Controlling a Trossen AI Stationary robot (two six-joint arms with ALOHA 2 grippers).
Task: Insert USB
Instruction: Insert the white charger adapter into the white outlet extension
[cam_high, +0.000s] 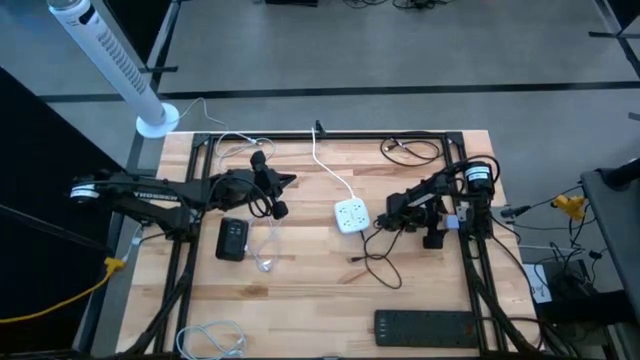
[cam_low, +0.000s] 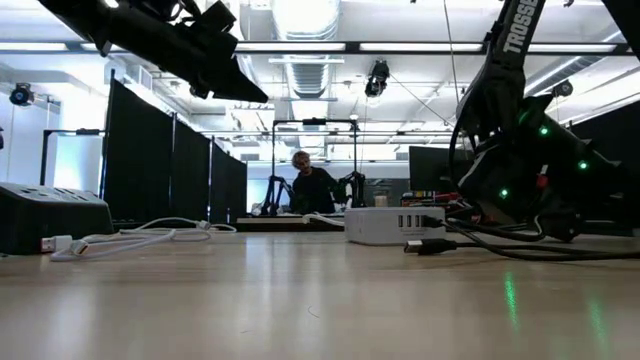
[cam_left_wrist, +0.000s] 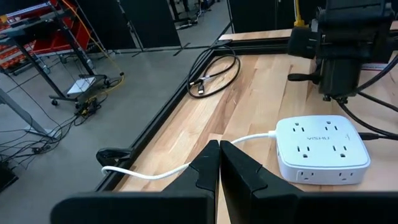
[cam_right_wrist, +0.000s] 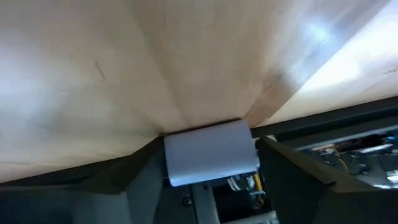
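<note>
The white power strip (cam_left_wrist: 322, 148) bears the brand "VISHU" in grey on its top face, between its outlets. In the low view, white letters reading "TROSS" run along the right arm (cam_low: 517, 28); the rest is cut off

The table (cam_high: 300, 290) is pale wood in jointed planks, smooth with a soft sheen that mirrors ceiling light in the low view, and it is framed by matt black metal rails (cam_high: 330, 133). The white power cube (cam_left_wrist: 323, 149) looks like smooth, slightly glossy plastic, as does its white cord (cam_left_wrist: 186, 168). The black cable (cam_high: 380, 262) appears rubbery and matt. The left gripper (cam_left_wrist: 219, 171) fingers look like matt dark plastic. The black power strip (cam_high: 430, 325) has a dull finish. The floor (cam_high: 380, 50) looks like smooth grey concrete.
</note>
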